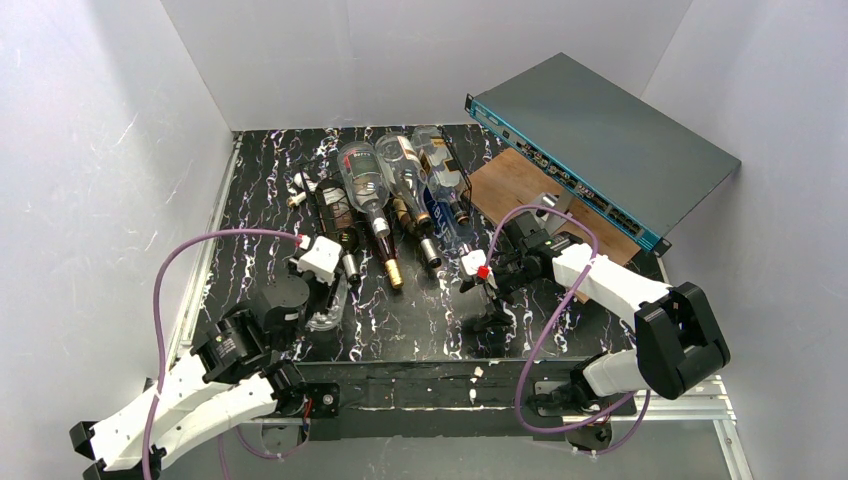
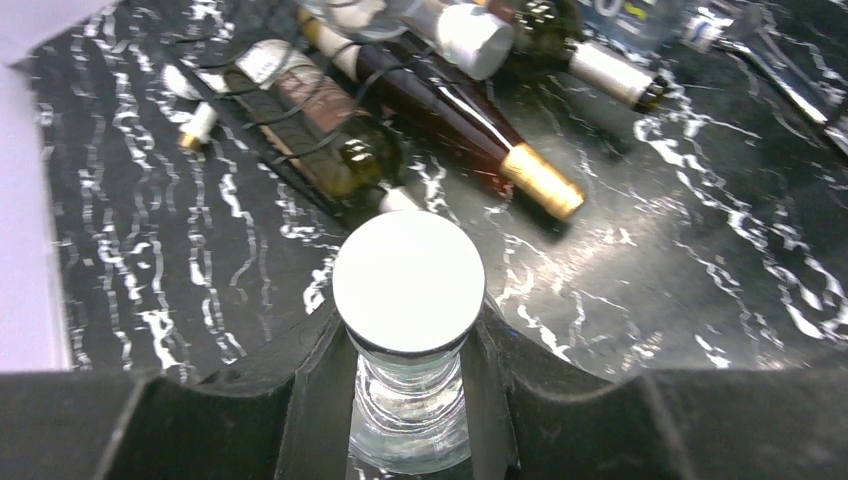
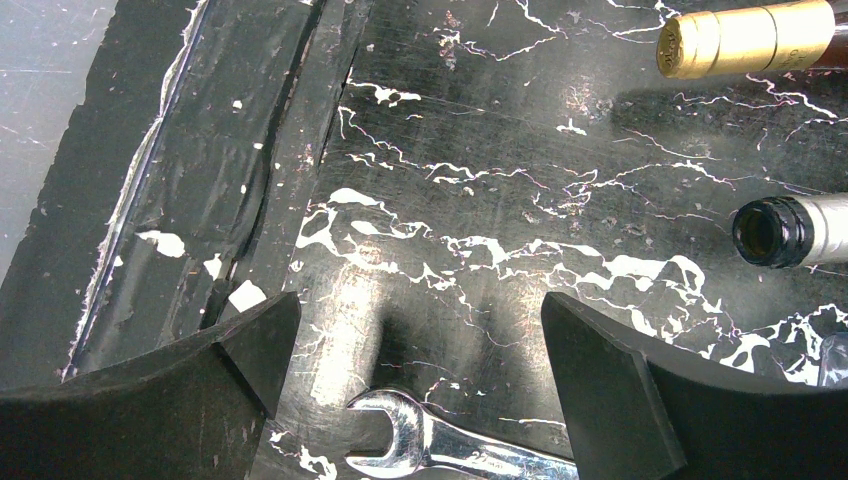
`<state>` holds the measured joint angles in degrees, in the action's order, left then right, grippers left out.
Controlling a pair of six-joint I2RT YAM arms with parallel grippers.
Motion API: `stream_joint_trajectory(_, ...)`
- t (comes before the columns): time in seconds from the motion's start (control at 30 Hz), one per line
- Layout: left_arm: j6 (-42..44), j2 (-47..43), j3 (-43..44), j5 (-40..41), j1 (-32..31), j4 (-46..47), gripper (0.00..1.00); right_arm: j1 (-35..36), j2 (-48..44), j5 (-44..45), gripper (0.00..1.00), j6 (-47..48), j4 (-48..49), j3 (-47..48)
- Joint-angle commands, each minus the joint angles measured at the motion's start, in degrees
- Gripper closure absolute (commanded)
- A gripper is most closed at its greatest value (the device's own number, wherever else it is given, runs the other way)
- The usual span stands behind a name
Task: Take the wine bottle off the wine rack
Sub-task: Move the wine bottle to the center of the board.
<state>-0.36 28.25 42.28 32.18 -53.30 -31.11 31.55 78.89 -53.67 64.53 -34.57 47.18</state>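
The wine rack is a low black wire frame at the back middle of the table, with several bottles lying across it. My left gripper is shut on the neck of a clear glass bottle with a white cap, in front of the rack. In the top view this gripper sits near the rack's left end with the bottle's glass body under it. The rack's wires cross a dark bottle just beyond the cap. My right gripper is open and empty, low over the table; it also shows in the top view.
A steel wrench lies under the right gripper. A gold-foil bottle neck and an open dark neck point toward it. A flat grey box with a teal edge rests on a wooden board at the back right. Small corks lie left of the rack.
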Motion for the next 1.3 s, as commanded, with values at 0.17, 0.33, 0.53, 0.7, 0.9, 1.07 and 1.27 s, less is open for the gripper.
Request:
stream_joint_trajectory(0.17, 8.4, 1.9, 2.9, 8.7, 6.5, 16.4, 1.00, -0.1, 0.3, -0.2, 0.00, 0.6, -0.7, 2.3)
stream_joint_trajectory(0.33, 7.0, 4.4, 2.7, 3.9, 17.5, 19.6, 1.00, -0.1, 0.2, -0.3, 0.00, 0.7, -0.8, 2.4)
stream_joint_trajectory(0.53, 2.0, 10.2, 2.5, -3.5, 34.7, 26.3, 1.00, -0.1, 0.1, -0.5, 0.00, 0.8, -1.1, 2.5)
stream_joint_trajectory(0.7, -3.7, 20.2, 4.9, -8.2, 47.0, 37.2, 1.00, -0.1, 0.2, -1.3, 0.00, 0.9, -1.5, 2.6)
stream_joint_trajectory(0.9, 1.5, 33.9, 11.8, -9.5, 51.4, 46.4, 1.00, -0.1, 0.0, -1.6, 0.00, 1.2, -1.9, 2.8)
stream_joint_trajectory(1.07, 1.0, 42.2, 16.3, -14.1, 58.0, 50.7, 1.00, -0.1, 0.2, -1.7, 0.00, 1.5, -2.6, 3.1)
stream_joint_trajectory(1.27, 2.1, 50.6, 22.0, -15.0, 61.6, 51.7, 1.00, -0.1, 0.3, -1.4, 0.00, 1.5, -2.6, 3.2)
